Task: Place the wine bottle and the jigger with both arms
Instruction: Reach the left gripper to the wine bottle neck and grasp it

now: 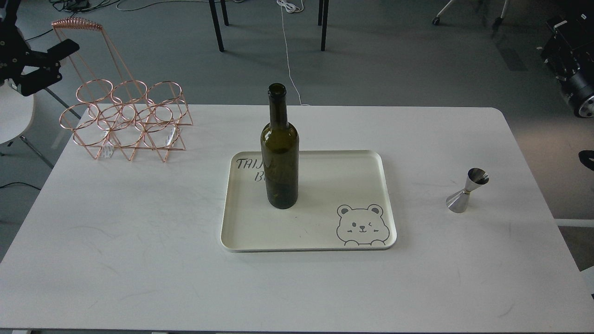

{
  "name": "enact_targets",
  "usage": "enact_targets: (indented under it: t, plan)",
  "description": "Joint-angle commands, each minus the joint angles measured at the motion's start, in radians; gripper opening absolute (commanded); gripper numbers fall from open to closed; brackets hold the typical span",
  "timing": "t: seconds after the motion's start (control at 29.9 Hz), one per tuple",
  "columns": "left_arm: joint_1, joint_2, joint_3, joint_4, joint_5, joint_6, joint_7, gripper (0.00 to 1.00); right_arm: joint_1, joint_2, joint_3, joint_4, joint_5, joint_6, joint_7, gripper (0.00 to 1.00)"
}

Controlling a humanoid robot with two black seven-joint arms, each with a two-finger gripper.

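The wine bottle [280,153] stands upright on the left part of a cream tray [385,185]. The jigger [467,190] stands upright on the table's right side, with nothing touching it. My left gripper [65,61] hangs off the table's far left corner, beside the copper rack, with its two fingers spread and empty. My right arm is raised beyond the table's far right corner. Its gripper [560,37] is dark against the floor, and I cannot tell its fingers apart. Both grippers are far from the bottle and the jigger.
A copper wire bottle rack [125,118] with a tall handle stands at the table's back left. The tray has a bear drawing [361,225] at its front right. The white table [139,260] ends close behind the rack. Chair legs and cables lie on the floor beyond.
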Motion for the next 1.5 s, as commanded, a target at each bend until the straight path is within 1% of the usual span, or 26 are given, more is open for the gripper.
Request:
enact_targets:
  t: [0.0, 0.03, 0.1, 0.27, 0.33, 0.43, 0.53, 0.63, 0.77, 0.87, 0.94, 1.1, 1.17, 1.34, 1.44, 1.47]
  plan:
    - [-0.001, 0.033, -0.005, -0.186, 0.242, 0.060, -0.004, 0.99, -0.001, 0.001, 0.005, -0.019, 0.124, 0.115, 0.000, 0.96]
    - [-0.002, 0.030, -0.008, -0.215, 0.317, 0.085, -0.004, 0.98, 0.001, -0.001, 0.005, -0.031, 0.167, 0.141, 0.000, 0.96]
    - [-0.004, 0.001, -0.008, -0.226, 0.449, 0.117, -0.004, 0.98, -0.002, -0.001, 0.005, -0.062, 0.246, 0.187, 0.000, 0.97]
    - [-0.016, -0.174, 0.002, -0.225, 0.911, 0.211, 0.002, 0.98, -0.004, 0.004, 0.028, -0.129, 0.353, 0.293, 0.000, 0.97]
    - [-0.013, -0.249, 0.007, -0.220, 1.103, 0.235, 0.004, 0.98, -0.005, 0.004, 0.047, -0.136, 0.378, 0.313, 0.000, 0.97]
    - [-0.013, -0.361, 0.009, -0.191, 1.339, 0.249, 0.005, 0.98, -0.007, 0.005, 0.059, -0.136, 0.425, 0.321, 0.000, 0.97]
    - [-0.011, -0.461, 0.010, -0.142, 1.497, 0.265, 0.005, 0.98, -0.007, 0.012, 0.059, -0.136, 0.468, 0.321, 0.000, 0.97]
    - [-0.011, -0.527, 0.010, -0.099, 1.614, 0.282, 0.005, 0.98, -0.007, 0.012, 0.058, -0.134, 0.473, 0.323, 0.000, 0.97]
    - [-0.011, -0.573, 0.005, -0.085, 1.625, 0.292, 0.010, 0.98, -0.007, 0.012, 0.051, -0.130, 0.473, 0.323, 0.000, 0.97]
    - [-0.013, -0.605, 0.004, -0.074, 1.625, 0.309, 0.013, 0.95, -0.004, 0.010, 0.050, -0.130, 0.473, 0.323, 0.000, 0.97]
    - [-0.011, -0.621, 0.004, -0.059, 1.625, 0.309, 0.025, 0.94, -0.005, 0.010, 0.050, -0.131, 0.473, 0.323, 0.000, 0.97]
    - [-0.014, -0.680, -0.005, -0.024, 1.624, 0.311, 0.096, 0.89, -0.005, 0.010, 0.047, -0.130, 0.471, 0.323, 0.000, 0.97]
    - [-0.014, -0.700, -0.007, -0.008, 1.624, 0.311, 0.108, 0.87, -0.007, 0.010, 0.045, -0.128, 0.471, 0.323, 0.000, 0.97]
    - [-0.014, -0.710, 0.001, -0.004, 1.624, 0.309, 0.105, 0.70, -0.009, 0.010, 0.045, -0.128, 0.471, 0.323, 0.000, 0.97]
    - [-0.014, -0.704, -0.002, -0.005, 1.621, 0.309, 0.100, 0.62, -0.009, 0.010, 0.044, -0.128, 0.470, 0.323, 0.000, 0.97]
    - [-0.014, -0.700, -0.004, -0.005, 1.616, 0.311, 0.099, 0.57, -0.009, 0.010, 0.044, -0.130, 0.470, 0.324, 0.000, 0.97]
